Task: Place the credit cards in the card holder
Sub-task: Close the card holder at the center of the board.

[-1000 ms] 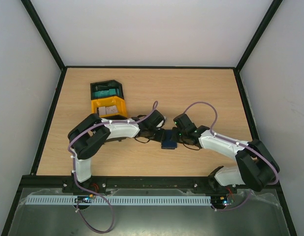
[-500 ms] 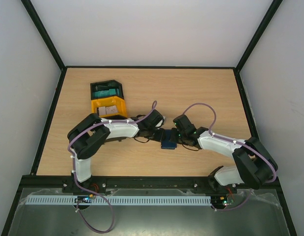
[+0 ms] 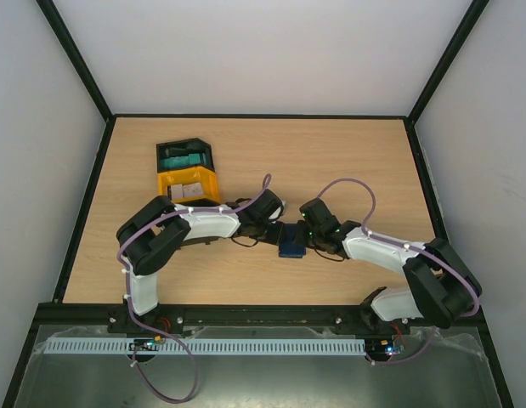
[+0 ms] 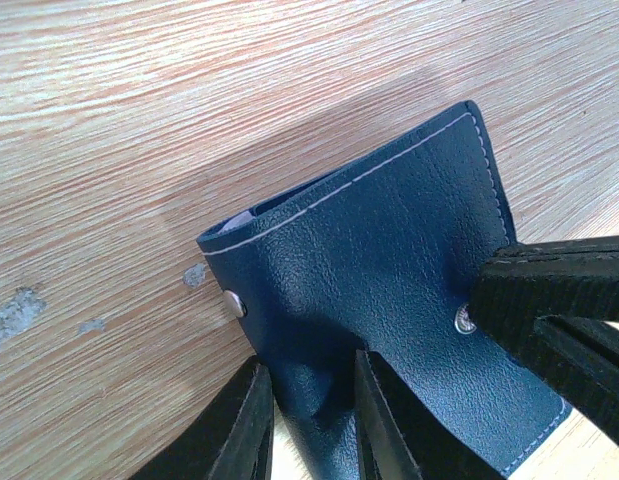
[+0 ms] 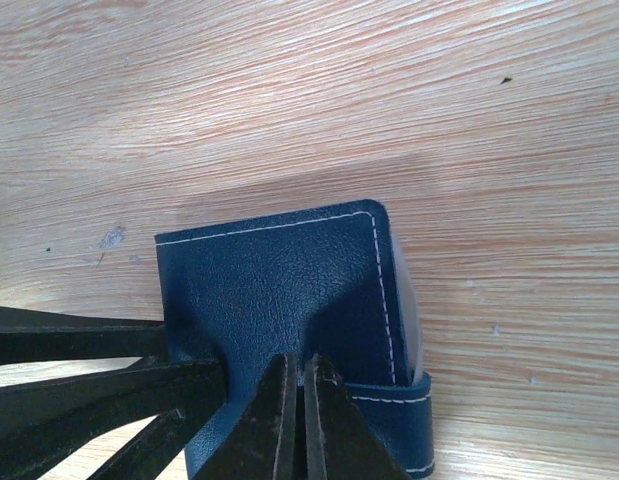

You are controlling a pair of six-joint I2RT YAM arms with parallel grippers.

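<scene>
The card holder is a folded navy wallet with white stitching, lying on the wood between both grippers. In the left wrist view my left gripper is partly open around a raised fold of the card holder. My right gripper is shut, its tips resting on the cover of the card holder beside the strap. A pale card edge sticks out of the holder's right side. More whitish credit cards lie in the yellow tray.
A yellow tray and, behind it, a black tray with teal contents stand at the table's left rear. Black frame rails border the wooden table. Purple cables loop over both arms.
The left jaws have closed slightly on the holder. Both grippers and the holder have hardly moved.
</scene>
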